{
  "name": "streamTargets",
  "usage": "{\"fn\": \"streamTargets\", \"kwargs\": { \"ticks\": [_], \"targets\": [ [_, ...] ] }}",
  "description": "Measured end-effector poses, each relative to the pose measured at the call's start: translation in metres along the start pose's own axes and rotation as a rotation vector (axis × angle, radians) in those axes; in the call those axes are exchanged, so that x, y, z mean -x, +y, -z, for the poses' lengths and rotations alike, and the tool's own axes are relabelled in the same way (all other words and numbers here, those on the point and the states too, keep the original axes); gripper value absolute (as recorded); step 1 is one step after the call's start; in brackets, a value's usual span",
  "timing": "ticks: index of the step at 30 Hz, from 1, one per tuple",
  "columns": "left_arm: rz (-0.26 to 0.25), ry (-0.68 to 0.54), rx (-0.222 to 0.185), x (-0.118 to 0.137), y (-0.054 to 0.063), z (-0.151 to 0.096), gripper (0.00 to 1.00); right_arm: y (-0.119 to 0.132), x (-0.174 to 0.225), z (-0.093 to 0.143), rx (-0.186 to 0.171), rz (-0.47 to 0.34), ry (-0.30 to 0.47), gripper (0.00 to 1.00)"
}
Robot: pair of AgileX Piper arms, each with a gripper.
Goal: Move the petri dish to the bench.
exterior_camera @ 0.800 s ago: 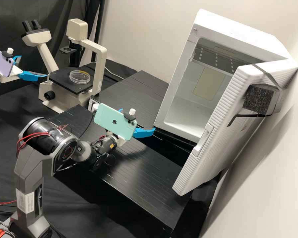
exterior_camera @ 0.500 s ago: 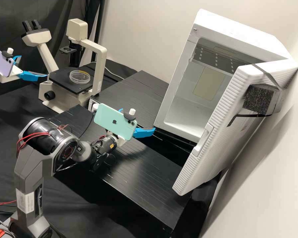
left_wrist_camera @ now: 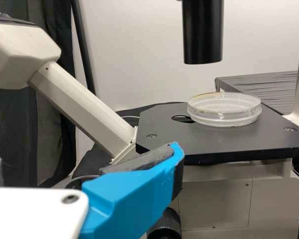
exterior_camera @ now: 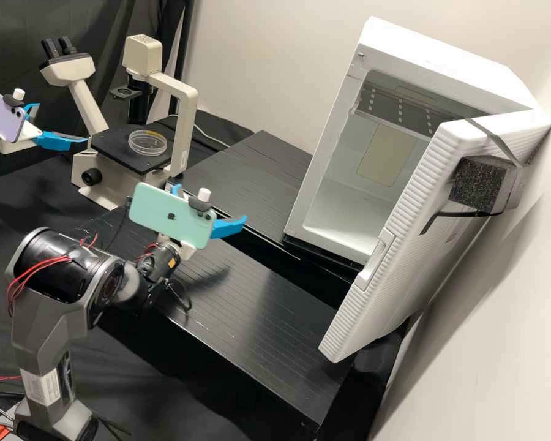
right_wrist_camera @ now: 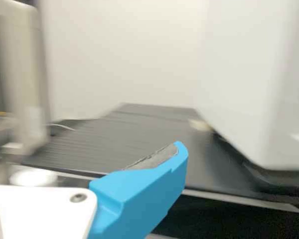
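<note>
Presumably for viewing, the clear round petri dish [left_wrist_camera: 224,110] is set on a flat black stage [left_wrist_camera: 174,137]; blue-fingered left gripper [exterior_camera: 63,123] and right gripper [exterior_camera: 212,202] are opened.

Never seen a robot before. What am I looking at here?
You see two robot arms at a black bench, each ending in a blue-fingered gripper. The high view comes from a fixed camera looking down, each wrist view from a camera on that arm. By the left gripper stands a microscope, with a clear petri dish on its black stage. Nearer the right gripper is a white cabinet, its door open. Both grippers are open, holding nothing.
</note>
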Motion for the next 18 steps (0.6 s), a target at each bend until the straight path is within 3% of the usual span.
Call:
{"fn": "streamTargets", "kwargs": {
  "ticks": [9, 18],
  "targets": [
    [0.000, 0.000, 0.000, 0.000, 0.000, 0.000, 1.00, -0.025, -0.007, 0.057, 0.015, 0.032, 0.147, 1.00],
    [0.000, 0.000, 0.000, 0.000, 0.000, 0.000, 1.00, -0.044, -0.038, 0.089, 0.051, 0.063, 0.199, 1.00]
  ]
}}
